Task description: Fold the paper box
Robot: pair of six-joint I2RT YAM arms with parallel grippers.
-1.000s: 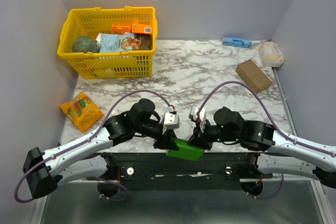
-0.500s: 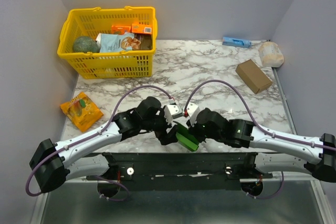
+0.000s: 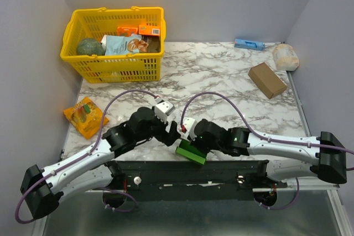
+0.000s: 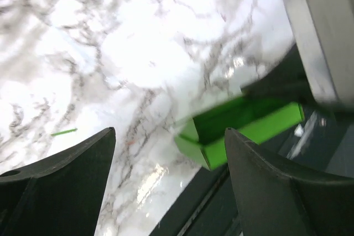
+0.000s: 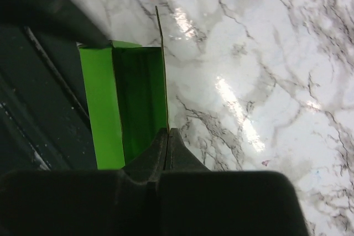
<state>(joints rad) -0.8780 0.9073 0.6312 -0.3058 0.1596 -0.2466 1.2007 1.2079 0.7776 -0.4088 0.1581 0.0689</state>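
Right wrist, paper box (image 5: 100,111) wall pinched by right gripper (image 5: 167,133), jaws together

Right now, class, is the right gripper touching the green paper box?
Touching. The right wrist view shows the right gripper shut on the thin upright wall of the paper box.

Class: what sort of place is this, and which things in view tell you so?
Probably a robotics lab test cell: plain grey walls box in a marble-patterned table, a left arm and right arm sit at its near edge, and a yellow basket holds groceries.
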